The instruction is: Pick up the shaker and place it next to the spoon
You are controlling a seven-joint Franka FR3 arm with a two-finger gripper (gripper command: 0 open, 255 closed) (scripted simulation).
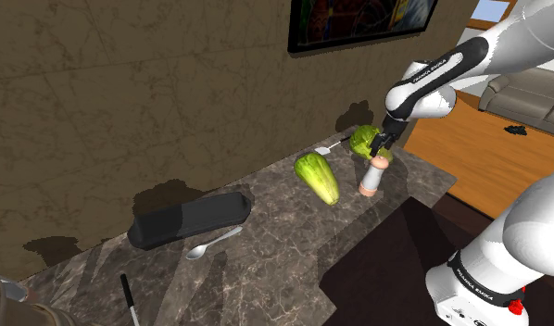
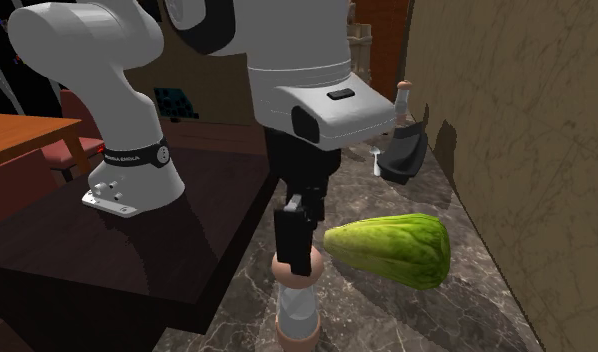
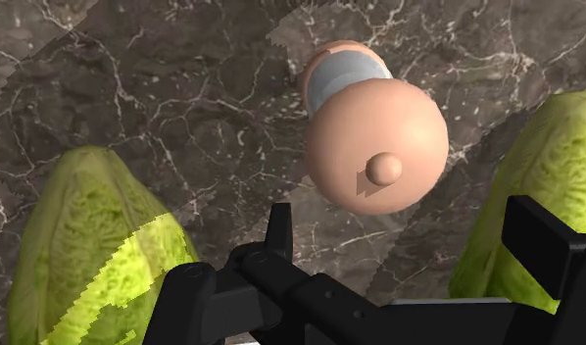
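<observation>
Dark marbled desk [image 1: 266, 273] runs along a brown wall [image 1: 127, 111]. Nearest lies a spoon [image 1: 213, 243], just beside a long black case [image 1: 187, 220]. Farther on lies a pale green lettuce head [image 1: 318, 178]. To its right in the shoulder view, the peach shaker [image 1: 373, 176] stands upright. The gripper [image 1: 384, 148] hangs just above its knob, fingers apart, holding nothing. Beyond sits a second lettuce head [image 1: 363, 139].

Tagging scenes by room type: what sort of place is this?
Likely a home kitchen counter opening onto a living room: a dark marble worktop carrying lettuce, a spoon and a shaker, with a sofa on wood flooring beyond it.
</observation>
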